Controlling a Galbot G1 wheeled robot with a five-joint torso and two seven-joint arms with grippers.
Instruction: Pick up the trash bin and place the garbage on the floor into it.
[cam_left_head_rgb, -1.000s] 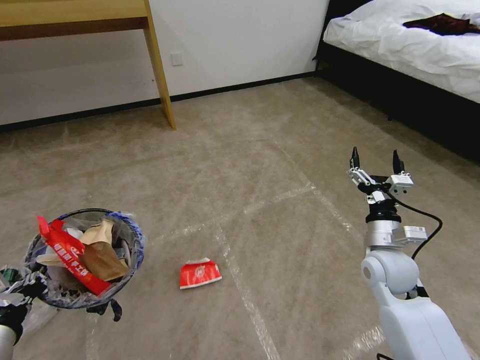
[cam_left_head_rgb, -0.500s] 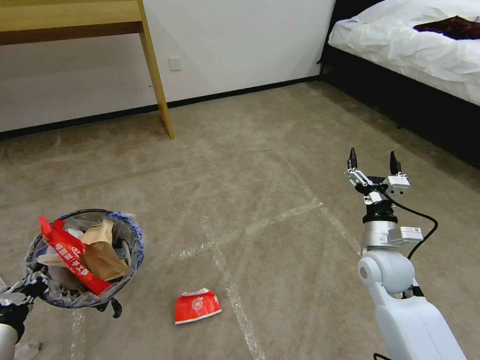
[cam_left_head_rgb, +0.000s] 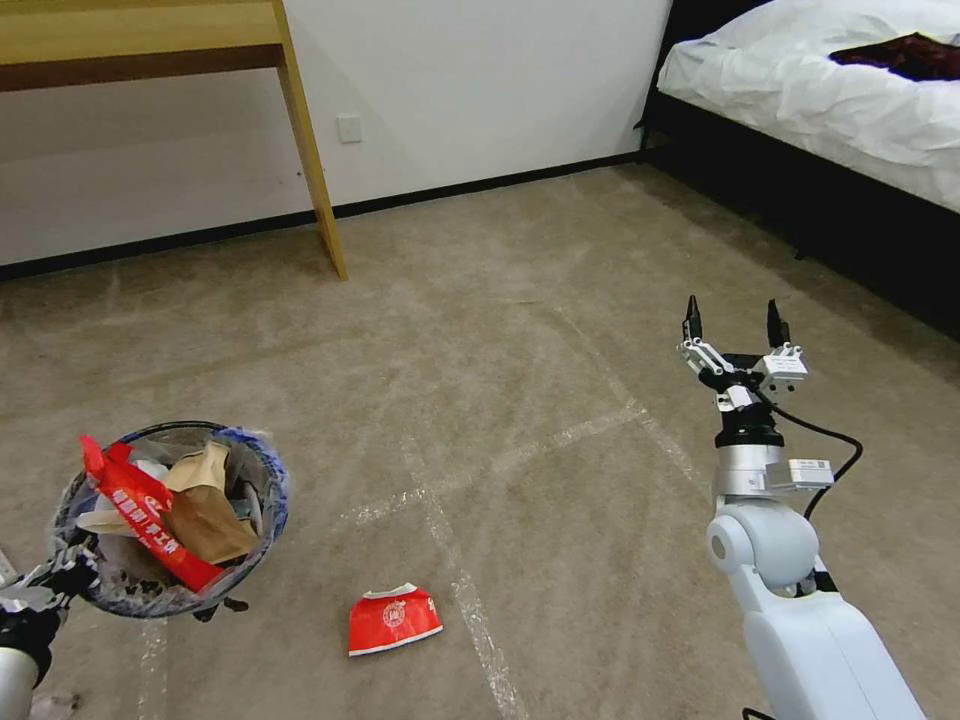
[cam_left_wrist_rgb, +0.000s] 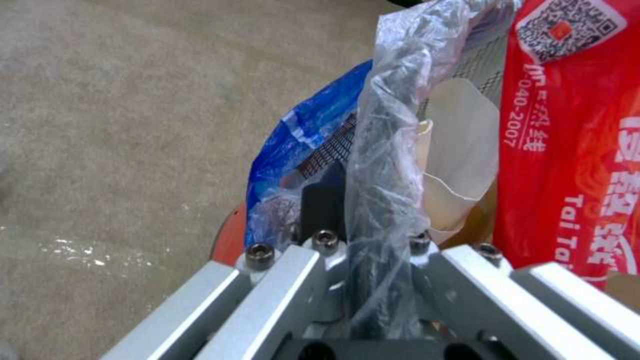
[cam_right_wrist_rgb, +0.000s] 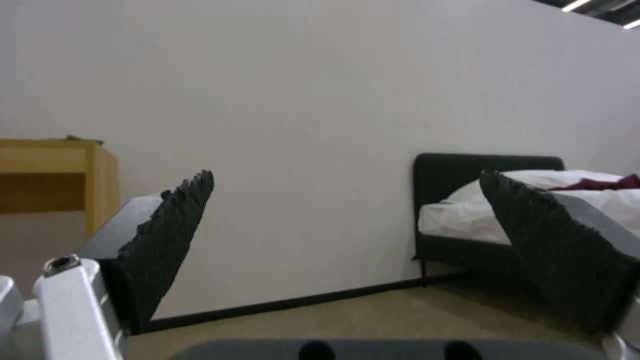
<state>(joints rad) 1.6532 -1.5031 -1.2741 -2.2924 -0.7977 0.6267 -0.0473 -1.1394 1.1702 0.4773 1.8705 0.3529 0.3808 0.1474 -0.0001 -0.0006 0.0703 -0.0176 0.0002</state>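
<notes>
The trash bin (cam_left_head_rgb: 268, 505), lined with crinkled clear plastic, hangs above the floor (cam_left_head_rgb: 520, 330) at the lower left, stuffed with a red wrapper (cam_left_head_rgb: 140, 510), brown paper (cam_left_head_rgb: 205, 520) and white scraps. My left gripper (cam_left_head_rgb: 62, 580) is shut on its near rim; in the left wrist view the fingers (cam_left_wrist_rgb: 323, 205) clamp the plastic-wrapped rim (cam_left_wrist_rgb: 387, 165). One piece of garbage, a torn piece of red packaging (cam_left_head_rgb: 394, 619), lies on the carpet right of the bin. My right gripper (cam_left_head_rgb: 731, 322) is held up at the right, open and empty, with its toothed pads (cam_right_wrist_rgb: 167, 240) far apart.
A wooden desk (cam_left_head_rgb: 140, 40) stands at the back left, its leg (cam_left_head_rgb: 312, 150) reaching the carpet. A black-framed bed with white sheets (cam_left_head_rgb: 830, 100) fills the back right, dark red cloth (cam_left_head_rgb: 905, 52) on it. Shiny tape lines (cam_left_head_rgb: 450, 560) cross the open carpet.
The whole head view has shifted, so the camera moved; the red packaging now sits lower in the picture. The right gripper has edged slightly left. The bin stays held.
</notes>
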